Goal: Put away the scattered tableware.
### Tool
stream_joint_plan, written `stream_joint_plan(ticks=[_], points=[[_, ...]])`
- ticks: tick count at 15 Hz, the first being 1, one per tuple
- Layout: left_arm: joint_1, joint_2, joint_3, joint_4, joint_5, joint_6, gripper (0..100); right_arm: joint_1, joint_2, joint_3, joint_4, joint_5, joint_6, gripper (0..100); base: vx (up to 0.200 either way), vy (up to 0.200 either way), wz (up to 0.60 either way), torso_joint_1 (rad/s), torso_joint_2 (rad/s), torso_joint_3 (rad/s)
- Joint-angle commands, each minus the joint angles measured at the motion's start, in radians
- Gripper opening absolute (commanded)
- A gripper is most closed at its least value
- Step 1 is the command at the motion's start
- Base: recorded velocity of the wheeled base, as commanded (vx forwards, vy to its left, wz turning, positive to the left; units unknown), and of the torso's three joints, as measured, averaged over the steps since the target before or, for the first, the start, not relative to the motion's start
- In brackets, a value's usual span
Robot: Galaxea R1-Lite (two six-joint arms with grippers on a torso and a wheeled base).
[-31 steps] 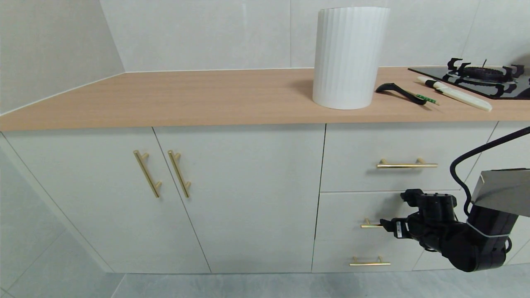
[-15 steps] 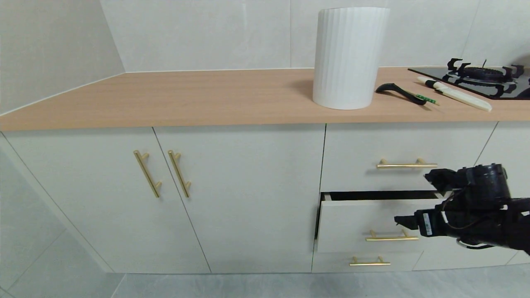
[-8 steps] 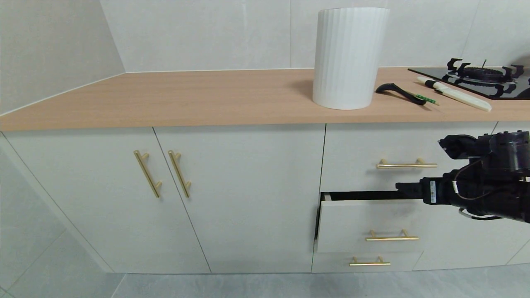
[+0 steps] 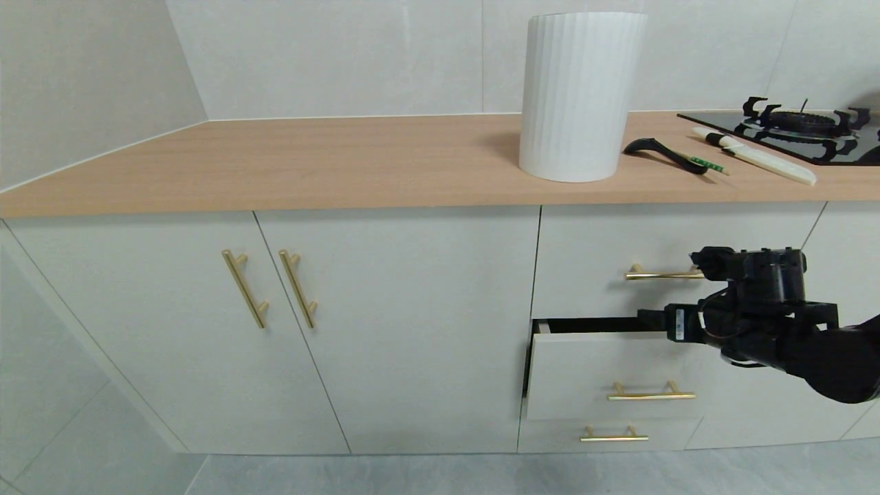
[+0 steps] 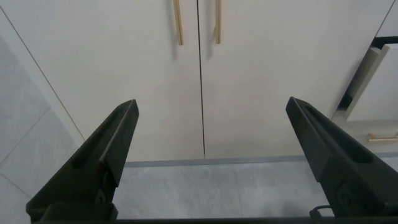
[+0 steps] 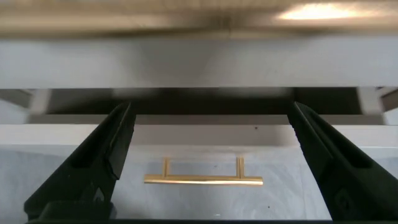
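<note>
The wooden counter (image 4: 309, 161) is running across the upper half of the head view. Below it, at lower left, two pale cabinet doors (image 4: 289, 330) are standing closed. A tall white ribbed container (image 4: 577, 96) is standing on the counter at upper right. Beneath it, at lower right, the middle drawer (image 4: 605, 364) is sitting partly pulled out, with a dark gap above its front. A black cooktop (image 4: 790, 134) is lying at the far upper right.

The right claw (image 4: 650, 320) is hovering at that gap, over the drawer front's top edge, its fingers spread wide and holding nothing. The left claw (image 5: 211, 106) is also gaping wide and empty, facing the cabinet doors low down near the floor.

The tableware is lying on the counter between container and cooktop: a white knife (image 4: 756, 157), a black spoon (image 4: 660, 151) and green-patterned chopsticks (image 4: 708, 163).
</note>
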Motion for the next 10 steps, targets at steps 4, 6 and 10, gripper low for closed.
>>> stream_joint_plan(ticks=[4,6,10], points=[[0.0,0.001,0.0,0.001,0.0,0.0,100,0.001,0.127,-0.003,-0.09,-0.063,-0.001,100,0.0,0.0,0.0,0.0,0.0,0.0],[0.0,0.001,0.0,0.001,0.0,0.0,100,0.001,0.157,-0.003,-0.139,-0.081,-0.002,100,0.0,0.0,0.0,0.0,0.0,0.0],[0.0,0.001,0.0,-0.001,0.0,0.0,100,0.001,0.153,0.004,-0.139,-0.086,-0.004,100,0.0,0.0,0.0,0.0,0.0,0.0]])
